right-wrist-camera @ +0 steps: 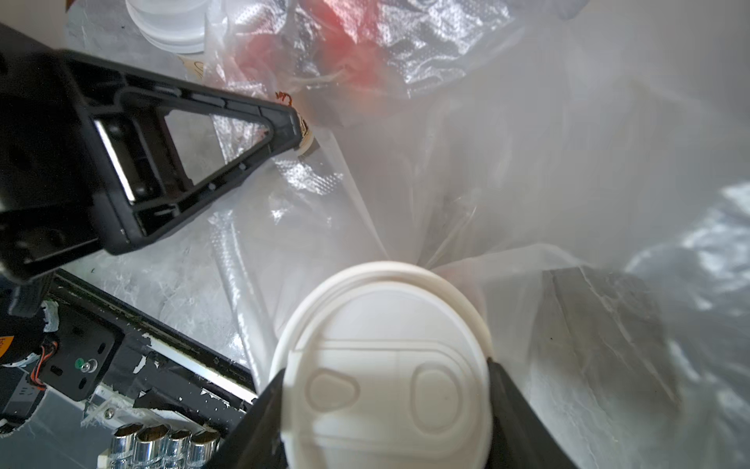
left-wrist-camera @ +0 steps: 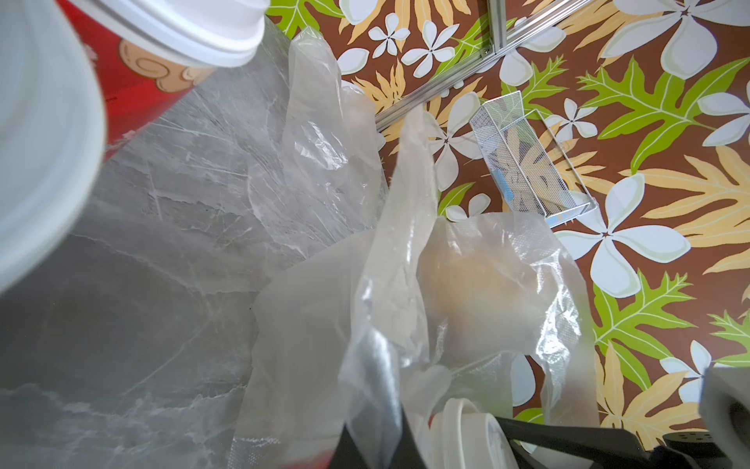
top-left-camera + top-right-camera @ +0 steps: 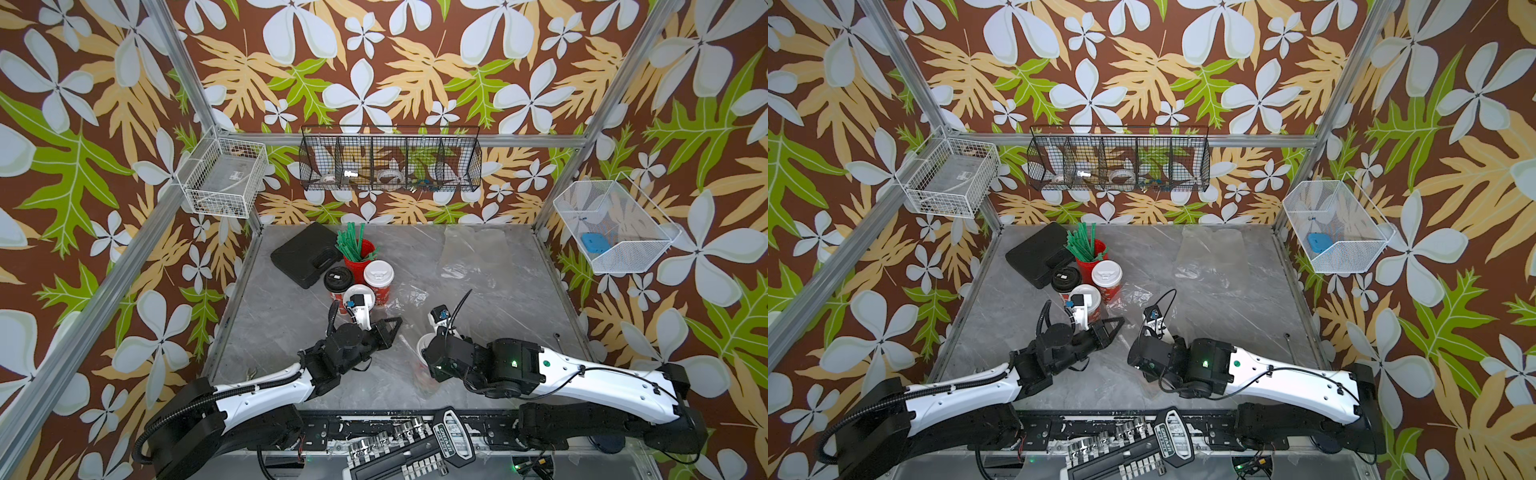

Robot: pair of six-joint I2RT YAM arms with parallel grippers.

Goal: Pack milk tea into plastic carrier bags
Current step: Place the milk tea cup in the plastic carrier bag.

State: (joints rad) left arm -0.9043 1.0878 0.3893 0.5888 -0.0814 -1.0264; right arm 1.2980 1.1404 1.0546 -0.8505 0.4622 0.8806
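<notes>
A milk tea cup [image 1: 385, 320], its white dome lid embossed with a sip tab, stands near the front edge of the tabletop [image 3: 282, 332], just right of centre, amid the crinkled clear film of a plastic carrier bag [image 1: 466, 170]. The film rises around the cup, though whether the cup sits fully inside the bag is hard to tell through the folds. The right gripper [image 1: 385, 371] is clamped on the cup, a black finger pressed to either side of the lid. The left gripper [image 1: 298, 136], jaws together, appears to pinch the bag's edge just beside the cup, with a loop handle [image 2: 410, 182] standing up from the grip. Toward the middle of the tabletop three more cups with red printed sides stand upright in a tight cluster: a black-lidded cup [image 3: 337, 279], a white-lidded cup [image 3: 378, 274] and a third cup [image 3: 362, 288] partly hidden beneath the left arm's wrist camera [image 3: 356, 301]. Behind them a plain red cup of green straws [image 3: 358, 259] stands just beside a black case [image 3: 305, 253] near the back-left corner. A second bag [image 3: 473, 249] lies flat toward the back-right corner.
</notes>
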